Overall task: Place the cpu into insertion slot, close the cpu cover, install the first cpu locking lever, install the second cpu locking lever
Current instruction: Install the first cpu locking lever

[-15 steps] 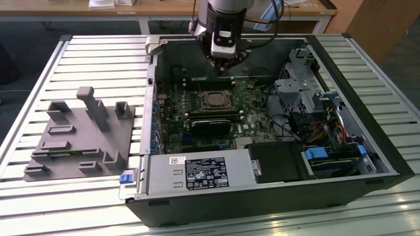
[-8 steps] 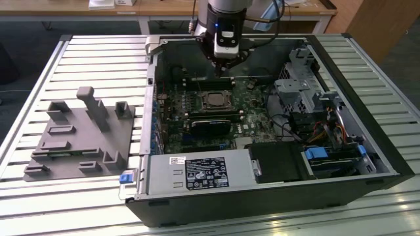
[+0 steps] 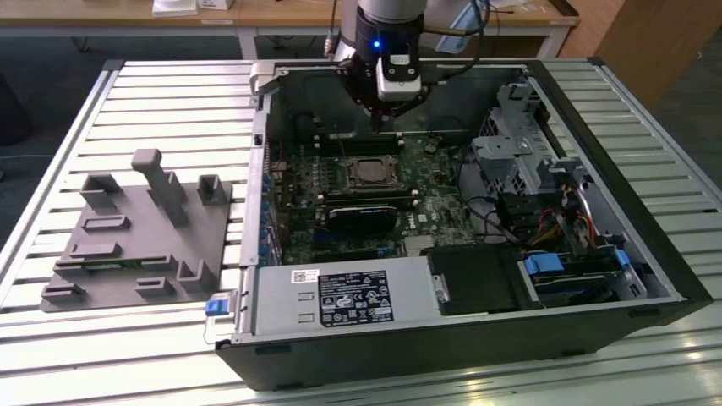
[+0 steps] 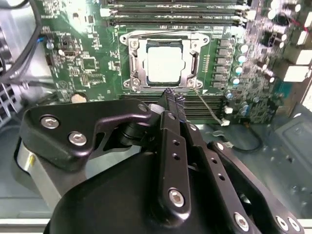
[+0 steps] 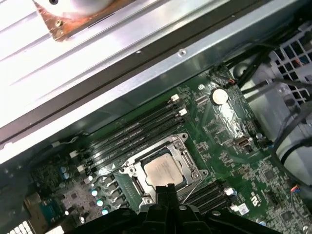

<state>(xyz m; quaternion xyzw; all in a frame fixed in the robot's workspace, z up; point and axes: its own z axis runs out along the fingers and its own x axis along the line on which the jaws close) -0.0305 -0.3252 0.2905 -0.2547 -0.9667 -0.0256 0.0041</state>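
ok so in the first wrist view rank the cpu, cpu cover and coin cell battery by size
1. cpu cover, framing the chip
2. cpu
3. coin cell battery, clearly smallest

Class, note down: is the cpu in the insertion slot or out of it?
In: the cpu lies flat inside the insertion slot, its grey top framed by the metal cpu cover.

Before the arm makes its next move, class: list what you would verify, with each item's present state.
1. cpu seated in insertion slot: ok.
2. cpu cover lowered around the chip: ok.
3. Hand shut and empty: ok.
4. Hand touching the cover: cannot tell.
5. Thin rod angling out beside the slot, latched: cannot tell.
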